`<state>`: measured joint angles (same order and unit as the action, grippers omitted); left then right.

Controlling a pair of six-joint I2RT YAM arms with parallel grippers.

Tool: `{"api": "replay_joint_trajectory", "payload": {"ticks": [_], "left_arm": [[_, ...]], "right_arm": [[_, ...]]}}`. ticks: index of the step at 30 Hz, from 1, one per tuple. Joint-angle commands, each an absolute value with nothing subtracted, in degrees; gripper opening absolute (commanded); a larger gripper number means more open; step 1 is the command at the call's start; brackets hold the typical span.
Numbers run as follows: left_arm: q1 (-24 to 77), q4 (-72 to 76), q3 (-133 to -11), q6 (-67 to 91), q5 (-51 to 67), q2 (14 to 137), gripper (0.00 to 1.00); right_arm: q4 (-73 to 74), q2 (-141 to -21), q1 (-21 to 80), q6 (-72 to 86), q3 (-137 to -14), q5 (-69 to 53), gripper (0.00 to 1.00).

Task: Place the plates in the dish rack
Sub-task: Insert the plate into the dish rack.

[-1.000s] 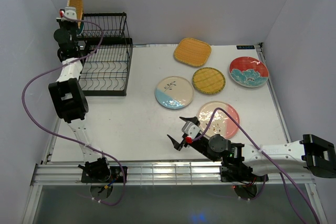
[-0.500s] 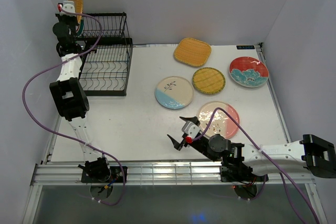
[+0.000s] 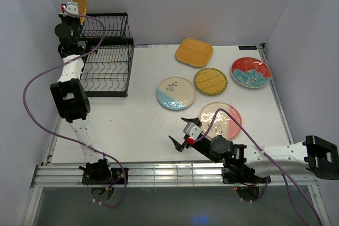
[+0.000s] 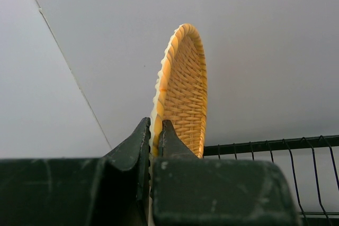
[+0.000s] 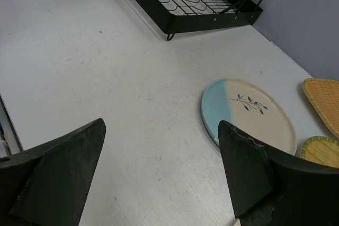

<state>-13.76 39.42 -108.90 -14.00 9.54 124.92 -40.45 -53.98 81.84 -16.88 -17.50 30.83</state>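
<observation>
My left gripper [image 3: 70, 14] is shut on the rim of a round woven orange-yellow plate [image 3: 78, 1] and holds it upright, above the back left corner of the black wire dish rack [image 3: 106, 56]. In the left wrist view the jaws [image 4: 155, 125] pinch the plate's edge [image 4: 183, 88], with the rack's top wire [image 4: 265, 145] behind. My right gripper [image 3: 181, 133] is open and empty, low over the table's front. Five plates lie flat: rounded-square woven [image 3: 194, 52], round woven [image 3: 210, 81], red-teal floral [image 3: 250, 72], cream-blue [image 3: 175, 93], cream-pink [image 3: 220, 119]. No green-striped plate is in view.
The rack's slots hold nothing that I can see except a teal-green plate at the left end of the upper basket. In the right wrist view the cream-blue plate [image 5: 249, 112] lies just beyond my open right gripper [image 5: 161, 125], and the rack [image 5: 190, 3] is far ahead. Grey walls close in behind and on both sides.
My left gripper has lifted the woven plate slightly and shifted it a little right, toward the rack's upper basket. The right arm has not moved.
</observation>
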Motion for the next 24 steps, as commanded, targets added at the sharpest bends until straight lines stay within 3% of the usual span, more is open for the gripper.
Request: {"api": "replay_joint_trajectory", "payload": {"ticks": [1,24], "left_arm": [[-13.0,41.0,-107.8,-14.6,9.8,119.6,0.00],[-13.1,49.9,-92.3,-17.0,11.5,116.4,0.00]], "right_arm": [[-42.5,-53.9,81.7,-16.3,-20.0,30.3,0.92],[-41.9,-52.9,81.8,-16.0,-19.6,29.9,0.92]]}}
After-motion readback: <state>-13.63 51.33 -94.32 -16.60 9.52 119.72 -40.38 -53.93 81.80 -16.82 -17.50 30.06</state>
